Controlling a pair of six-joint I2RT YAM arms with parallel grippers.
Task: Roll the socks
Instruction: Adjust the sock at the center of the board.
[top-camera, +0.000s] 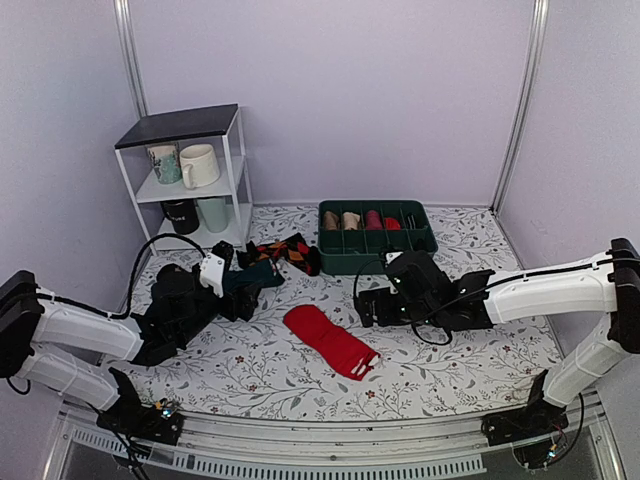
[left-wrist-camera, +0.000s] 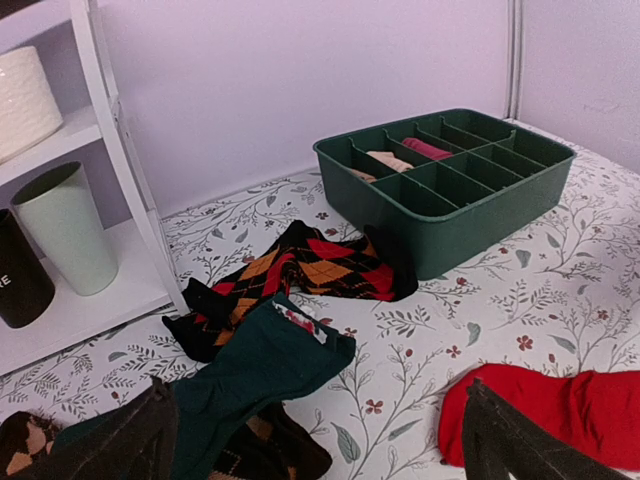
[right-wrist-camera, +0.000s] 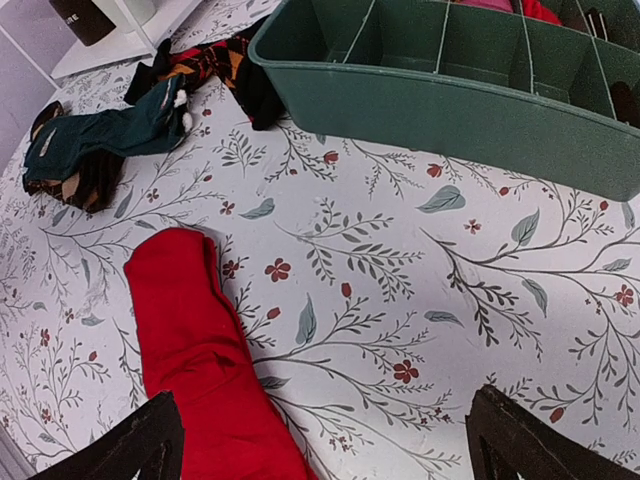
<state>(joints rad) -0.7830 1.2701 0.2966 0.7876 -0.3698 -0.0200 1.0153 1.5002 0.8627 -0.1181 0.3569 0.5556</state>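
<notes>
**Top view.** Socks (top-camera: 330, 340): red pair, flat on bench (top-camera: 450, 370), centre, lying diag. btwn both tools, touching neither. Left tool (top-camera: 243, 298) above teal sock (top-camera: 258, 277). Right tool (top-camera: 366, 306) near the socks' far end. Green tray (top-camera: 345, 262) behind, argyle socks (top-camera: 288, 250) to its left.

**Left wrist.** Fingers (left-wrist-camera: 125, 440) spread wide, nothing held. Teal sock lies btwn them, over an argyle sock. Red socks' end at lower right.

**Right wrist.** Fingers (right-wrist-camera: 135, 445) spread wide, nothing held. Red socks at lower left, running down by one finger. Tray across top.
</notes>
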